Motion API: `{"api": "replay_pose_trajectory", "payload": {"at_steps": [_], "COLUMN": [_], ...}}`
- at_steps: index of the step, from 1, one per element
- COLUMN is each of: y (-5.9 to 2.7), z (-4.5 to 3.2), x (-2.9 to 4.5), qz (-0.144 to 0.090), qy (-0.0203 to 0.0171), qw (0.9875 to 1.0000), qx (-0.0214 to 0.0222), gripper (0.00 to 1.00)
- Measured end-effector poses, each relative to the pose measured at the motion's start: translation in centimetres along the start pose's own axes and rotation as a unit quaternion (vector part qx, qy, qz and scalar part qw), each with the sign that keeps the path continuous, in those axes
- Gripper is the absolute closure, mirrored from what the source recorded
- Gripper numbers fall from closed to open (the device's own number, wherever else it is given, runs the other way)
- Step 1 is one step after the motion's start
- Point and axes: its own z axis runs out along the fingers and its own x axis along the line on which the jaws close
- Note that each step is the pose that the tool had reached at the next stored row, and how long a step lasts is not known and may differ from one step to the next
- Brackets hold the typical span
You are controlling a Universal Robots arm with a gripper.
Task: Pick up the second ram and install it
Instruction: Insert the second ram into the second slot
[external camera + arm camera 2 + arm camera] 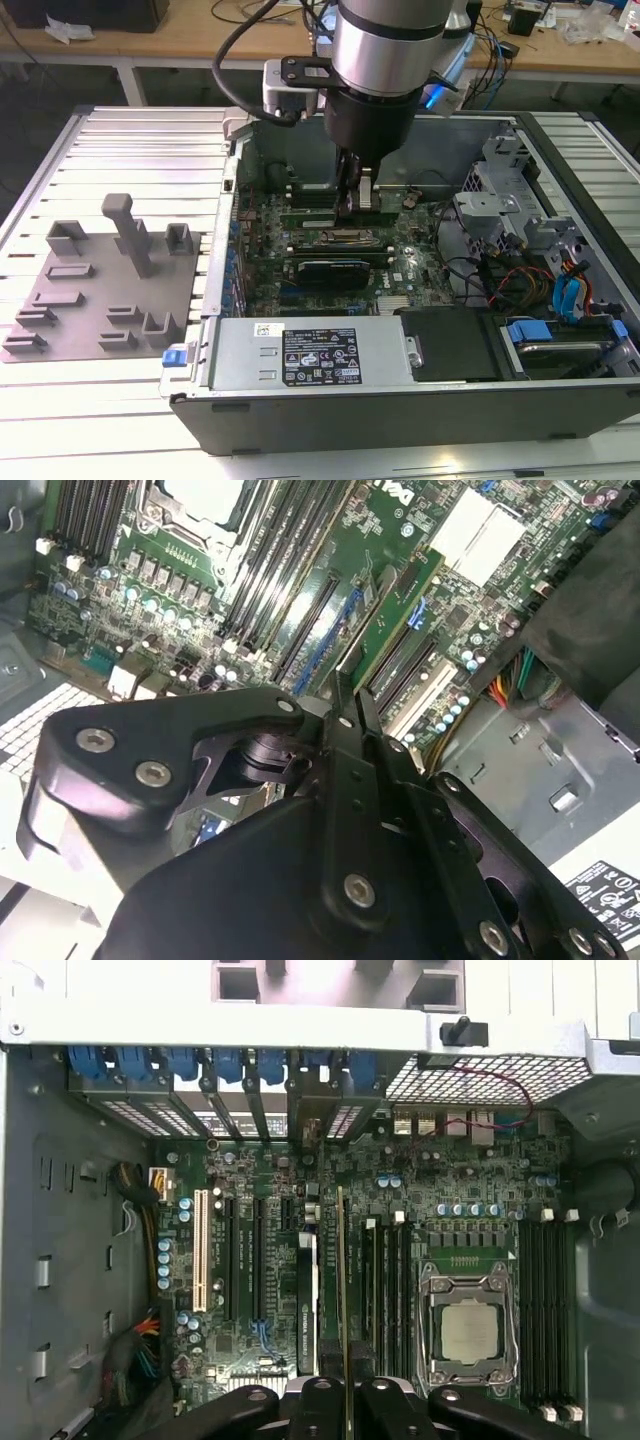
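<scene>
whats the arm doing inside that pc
The robot arm's gripper is down inside the open computer case, shut on a thin green memory stick held on edge. It holds the stick over the motherboard, in line with the memory slots next to the processor socket. Whether the stick is seated yet cannot be told. The grey holder tray sits outside the case at the exterior view's left.

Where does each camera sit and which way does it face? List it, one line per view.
Exterior view: off the arm, above the open grey computer case, looking down; shows the arm's silver wrist and claw.
First wrist view: on the wrist, looking along the claw at the large green motherboard.
Second wrist view: beside the black claw, facing the motherboard obliquely.
Shared: both wrist views show the thin green ram stick in the claw.
</scene>
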Motion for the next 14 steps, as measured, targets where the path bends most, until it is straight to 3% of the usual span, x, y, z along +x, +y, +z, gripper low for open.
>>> {"api": "replay_pose_trajectory", "payload": {"at_steps": [5, 7, 8, 14], "y": [-0.01, -0.01, -0.02, -0.29], "z": [0.37, 0.56, 0.63, 1.93], "x": [-0.38, -1.81, -2.01, -2.22], "qz": [0.0, 0.0, 0.0, 0.0], "qy": [0.0, 0.0, -0.0001, -0.0001], "qw": [1.0, 1.0, 1.0, 1.0], "qx": [0.0, 0.0001, 0.0, 0.0], "gripper": [0.89, 0.89, 0.89, 0.89]}}
